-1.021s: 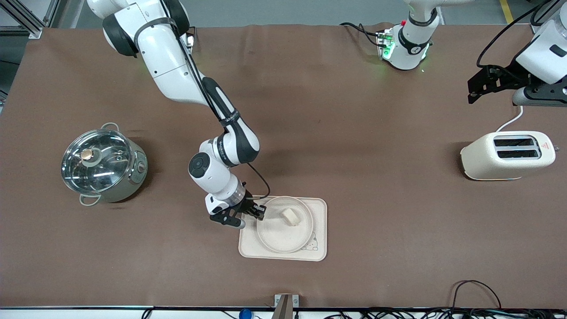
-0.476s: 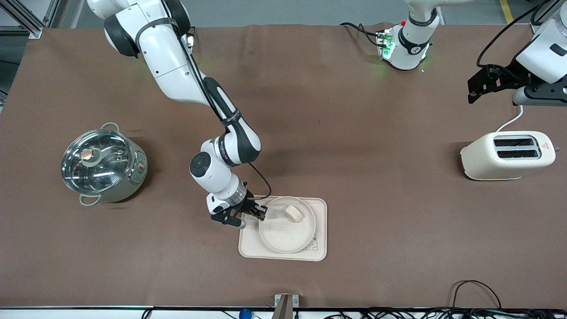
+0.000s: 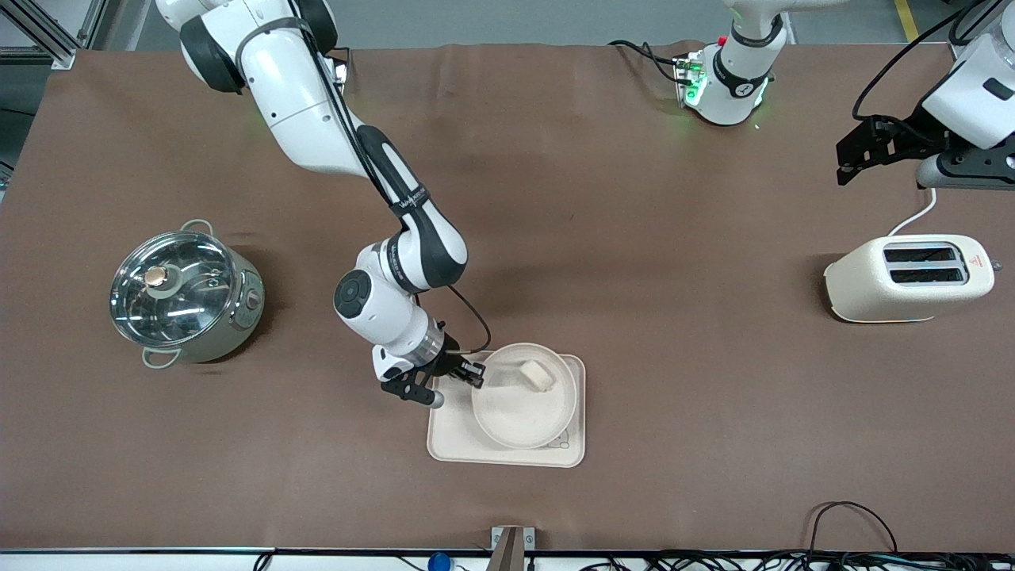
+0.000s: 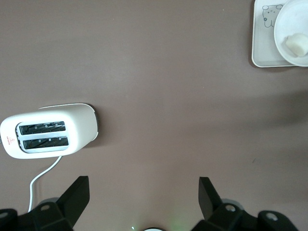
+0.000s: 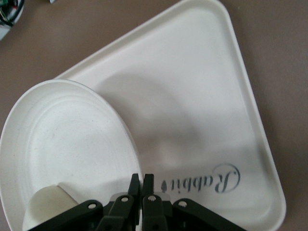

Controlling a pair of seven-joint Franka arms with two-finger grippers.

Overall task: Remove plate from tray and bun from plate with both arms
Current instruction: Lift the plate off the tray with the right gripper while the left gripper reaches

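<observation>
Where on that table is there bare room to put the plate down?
Wide bare cloth lies between the tray and the toaster, and between the pot and the tray. It is crowded at the tray, where the right gripper grips the plate holding the bun.

Right gripper: low at arm's end, fingers pinched together at 4 o'clock from its wrist.
Left gripper: waits aloft, fingers spread.

Layout as I read it from my station: plate over tray, bun on plate.

The tray sits nearest the front camera, mid-table. The pot stands toward the right arm's end, the toaster toward the left arm's end, both farther from the camera than the tray. I see the right gripper at the plate's rim, over the tray; the left gripper hangs above the toaster's end.
</observation>
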